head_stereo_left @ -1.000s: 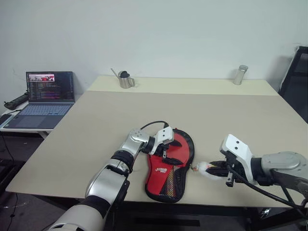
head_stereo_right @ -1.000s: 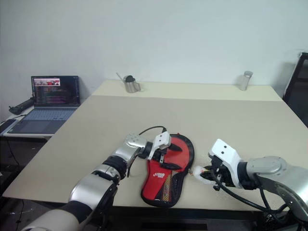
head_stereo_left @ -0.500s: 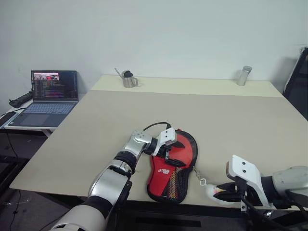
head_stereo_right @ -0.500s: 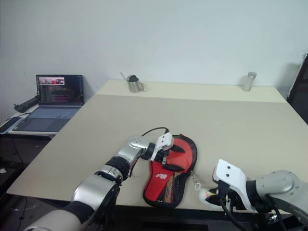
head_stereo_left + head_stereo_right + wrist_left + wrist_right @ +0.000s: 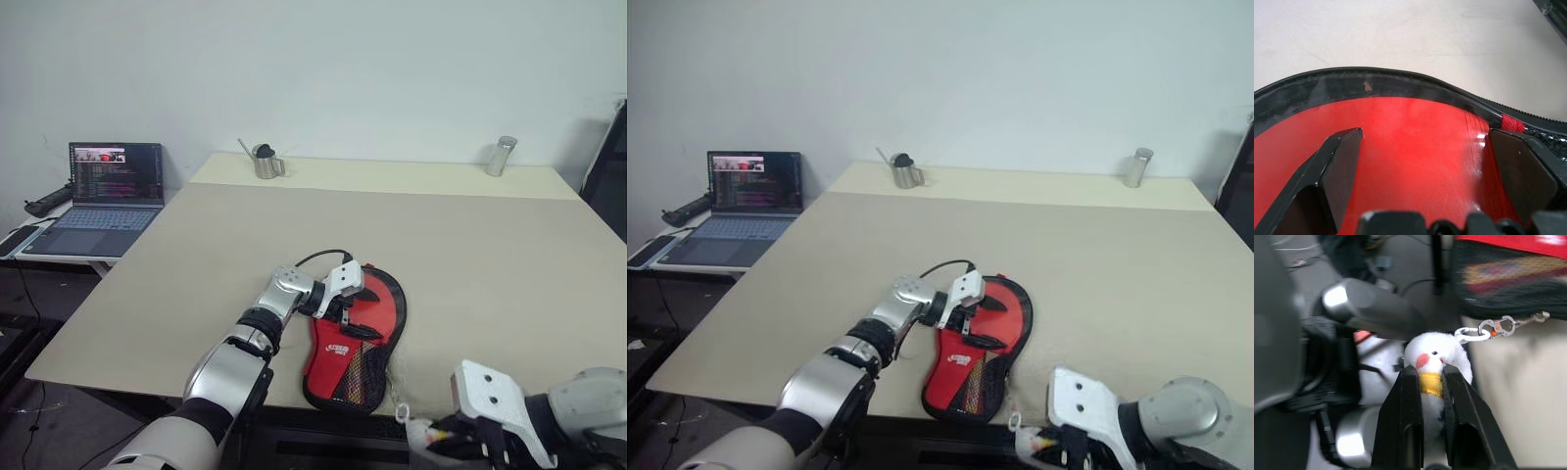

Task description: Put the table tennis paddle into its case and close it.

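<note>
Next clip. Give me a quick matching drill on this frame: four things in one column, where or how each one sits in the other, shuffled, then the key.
1. case
2. left gripper
3. right gripper
4. laptop

A. shut on a white plush charm
B. open on a side desk
C. lying at the table's near edge
D. fingers spread over the case's red face

Pairs: 1-C, 2-D, 3-A, 4-B
</note>
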Robot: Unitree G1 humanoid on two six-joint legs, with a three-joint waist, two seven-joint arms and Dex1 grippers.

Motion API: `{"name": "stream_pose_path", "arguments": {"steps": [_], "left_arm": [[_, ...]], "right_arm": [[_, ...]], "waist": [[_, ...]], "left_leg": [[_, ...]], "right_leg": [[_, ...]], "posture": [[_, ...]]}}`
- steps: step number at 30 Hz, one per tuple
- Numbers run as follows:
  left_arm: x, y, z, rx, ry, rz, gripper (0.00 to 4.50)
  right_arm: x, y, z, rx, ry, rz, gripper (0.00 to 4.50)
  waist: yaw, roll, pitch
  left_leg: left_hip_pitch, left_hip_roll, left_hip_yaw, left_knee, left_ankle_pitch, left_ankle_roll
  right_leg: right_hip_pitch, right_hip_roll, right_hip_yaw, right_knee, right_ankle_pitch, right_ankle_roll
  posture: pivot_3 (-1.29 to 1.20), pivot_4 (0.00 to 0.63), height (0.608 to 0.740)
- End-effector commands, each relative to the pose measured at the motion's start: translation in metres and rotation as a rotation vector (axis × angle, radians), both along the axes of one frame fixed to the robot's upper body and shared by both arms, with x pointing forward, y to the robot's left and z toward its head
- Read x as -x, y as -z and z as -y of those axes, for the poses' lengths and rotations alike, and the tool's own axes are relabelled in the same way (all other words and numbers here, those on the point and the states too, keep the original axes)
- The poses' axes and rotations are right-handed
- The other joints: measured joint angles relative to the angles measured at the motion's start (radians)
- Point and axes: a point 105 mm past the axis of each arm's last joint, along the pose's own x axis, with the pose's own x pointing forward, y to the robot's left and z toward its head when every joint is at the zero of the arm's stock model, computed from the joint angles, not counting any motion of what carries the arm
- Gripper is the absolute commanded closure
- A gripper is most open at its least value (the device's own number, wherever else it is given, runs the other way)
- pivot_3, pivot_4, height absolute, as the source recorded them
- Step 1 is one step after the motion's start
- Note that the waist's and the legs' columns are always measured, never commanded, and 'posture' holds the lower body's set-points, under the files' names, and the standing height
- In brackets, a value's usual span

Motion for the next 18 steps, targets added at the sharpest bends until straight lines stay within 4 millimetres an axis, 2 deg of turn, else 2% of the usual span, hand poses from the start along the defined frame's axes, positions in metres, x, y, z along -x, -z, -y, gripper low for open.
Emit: {"name": "stream_pose_path", "arguments": {"steps": [1,9,14,17,18], "left_arm": [[-0.002,0.004,0.004,-0.026,-0.017,0.010,0.00],[-0.003,-0.002,0.015,-0.015,-0.015,0.041,0.00],[-0.004,-0.003,0.017,-0.011,-0.015,0.052,0.00],[-0.004,-0.002,0.015,-0.011,-0.019,0.056,0.00],[-0.005,-0.002,0.014,-0.011,-0.023,0.058,0.00]], "right_arm": [[0.022,-0.007,-0.012,-0.055,-0.112,-0.045,4.35],[0.033,-0.012,-0.020,-0.120,-0.127,-0.105,4.35],[0.025,-0.012,-0.025,-0.139,-0.082,-0.046,4.35],[0.025,-0.014,-0.027,-0.148,-0.069,-0.067,4.35],[0.023,-0.014,-0.028,-0.147,-0.051,-0.064,4.00]], "waist": [[0.000,0.000,0.000],[0.002,-0.001,0.001],[0.003,-0.001,0.001],[0.003,-0.001,0.001],[0.003,-0.001,0.001]], "left_leg": [[0.000,0.000,0.000,0.001,0.000,0.000],[0.000,0.000,-0.002,0.006,-0.001,0.001],[0.000,0.000,-0.002,0.006,-0.001,0.001],[0.000,0.000,-0.002,0.006,-0.001,0.002],[0.000,0.000,-0.002,0.006,-0.001,0.002]], "right_leg": [[0.001,0.000,0.000,0.000,0.000,0.000],[0.004,-0.002,-0.002,-0.001,0.001,0.002],[0.004,-0.002,-0.002,-0.001,0.001,0.002],[0.004,-0.002,-0.002,-0.001,0.001,0.002],[0.004,-0.002,-0.002,-0.001,0.001,0.002]], "posture": [[0.00,0.150,0.740],[0.00,0.150,0.740],[0.00,0.150,0.740],[0.00,0.150,0.740],[0.00,0.150,0.740]]}}
